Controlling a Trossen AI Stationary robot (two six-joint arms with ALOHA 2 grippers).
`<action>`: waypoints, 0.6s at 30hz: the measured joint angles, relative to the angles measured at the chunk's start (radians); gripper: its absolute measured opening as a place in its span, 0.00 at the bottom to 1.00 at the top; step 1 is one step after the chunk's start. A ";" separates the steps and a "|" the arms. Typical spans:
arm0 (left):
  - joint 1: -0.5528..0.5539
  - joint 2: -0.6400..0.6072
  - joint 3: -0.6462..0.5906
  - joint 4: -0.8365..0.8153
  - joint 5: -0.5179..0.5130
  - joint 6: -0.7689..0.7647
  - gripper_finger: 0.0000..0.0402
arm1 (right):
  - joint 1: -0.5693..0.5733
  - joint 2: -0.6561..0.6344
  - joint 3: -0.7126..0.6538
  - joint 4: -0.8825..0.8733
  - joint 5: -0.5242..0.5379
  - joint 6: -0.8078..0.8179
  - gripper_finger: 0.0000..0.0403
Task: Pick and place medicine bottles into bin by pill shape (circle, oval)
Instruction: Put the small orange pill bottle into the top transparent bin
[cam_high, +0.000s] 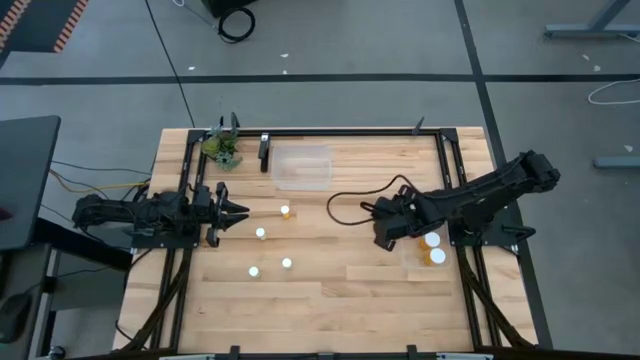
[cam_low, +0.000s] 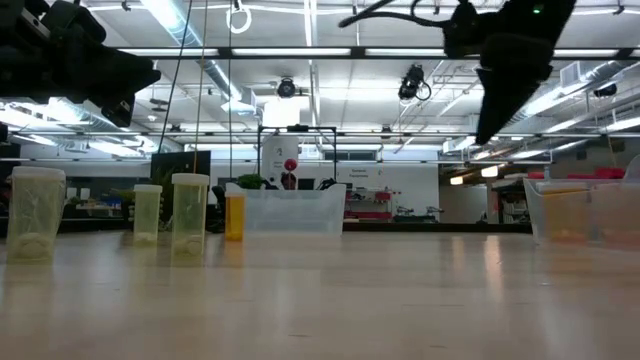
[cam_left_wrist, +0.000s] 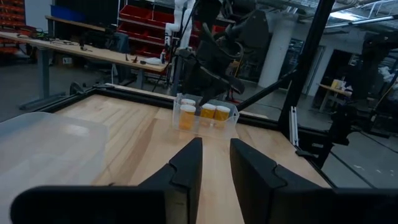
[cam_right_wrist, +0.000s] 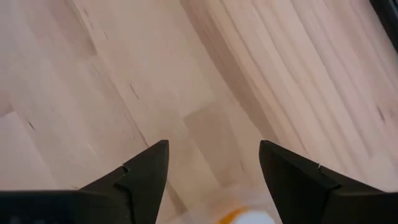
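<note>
Four small amber and pale yellow bottles with white caps stand upright on the table: one (cam_high: 285, 211), one (cam_high: 260, 233), one (cam_high: 286, 263) and one (cam_high: 254, 271). They show in the low view at the left (cam_low: 189, 215). More bottles (cam_high: 433, 248) stand in a small clear bin (cam_high: 412, 262) at the right; the left wrist view (cam_left_wrist: 208, 112) shows four. My left gripper (cam_high: 238, 212) is open and empty, level above the table, left of the standing bottles. My right gripper (cam_high: 383, 240) is open and empty, pointing down above the table beside the small bin's left side; a capped bottle (cam_right_wrist: 249, 216) shows below its fingers.
A larger clear bin (cam_high: 302, 167) stands at the far middle of the table and shows in the low view (cam_low: 295, 210). A small green plant (cam_high: 222, 148) is at the far left corner. A black cable (cam_high: 345, 200) loops over the table by the right arm. A black frame rail (cam_high: 350, 131) edges the table.
</note>
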 joint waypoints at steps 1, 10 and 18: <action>0.000 0.000 0.000 0.000 0.000 0.000 0.23 | -0.007 0.019 0.017 0.009 0.000 -0.021 0.64; 0.000 0.000 0.000 0.000 0.000 0.000 0.21 | -0.078 0.176 0.160 0.109 -0.048 -0.278 0.64; 0.000 0.000 0.000 0.000 0.000 0.000 0.23 | -0.166 0.265 0.252 0.176 -0.118 -0.495 0.64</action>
